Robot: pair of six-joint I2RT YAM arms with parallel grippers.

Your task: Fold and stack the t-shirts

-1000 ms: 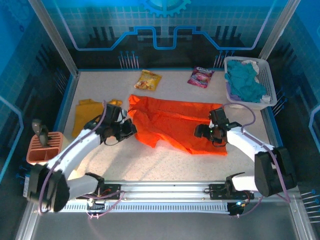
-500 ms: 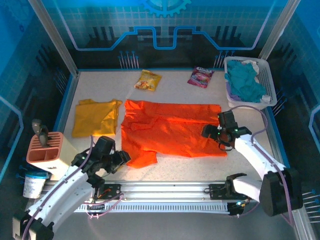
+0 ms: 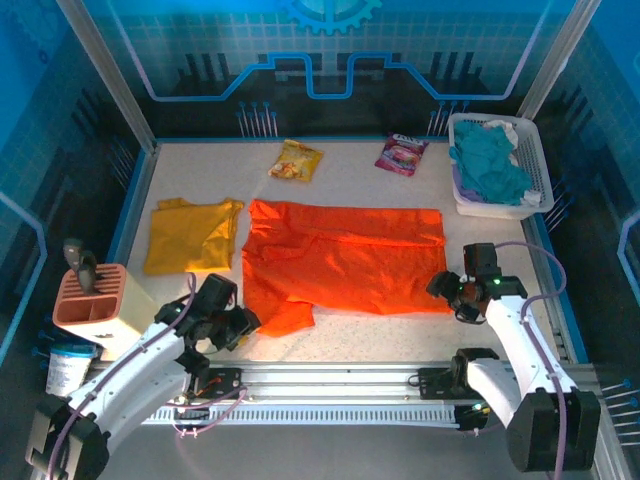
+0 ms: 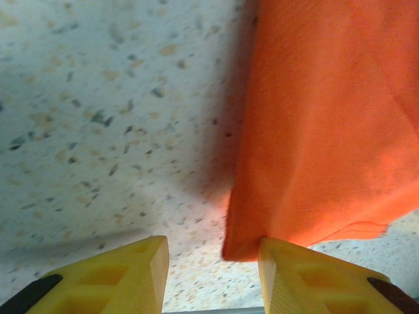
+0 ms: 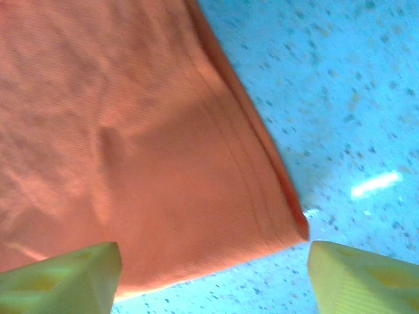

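The bright orange t-shirt (image 3: 345, 258) lies spread flat in the middle of the table. The mustard yellow t-shirt (image 3: 190, 235) lies folded to its left. My left gripper (image 3: 243, 322) is at the orange shirt's near-left corner. In the left wrist view this gripper (image 4: 213, 252) is open, and the orange corner (image 4: 314, 131) touches its right finger without being pinched. My right gripper (image 3: 448, 290) is at the shirt's near-right corner. In the right wrist view it (image 5: 213, 261) stands wide open above the hem (image 5: 196, 196), holding nothing.
A yellow snack packet (image 3: 297, 159) and a pink one (image 3: 402, 153) lie at the back. A white basket (image 3: 533, 150) with teal cloth stands back right. A terracotta holder (image 3: 93, 300) and a white cup (image 3: 66, 368) sit at the near left.
The bunched orange shirt has been pulled out flat and let go. My left arm drew back to the near left. My right gripper slid right and nearer, off the shirt's corner.
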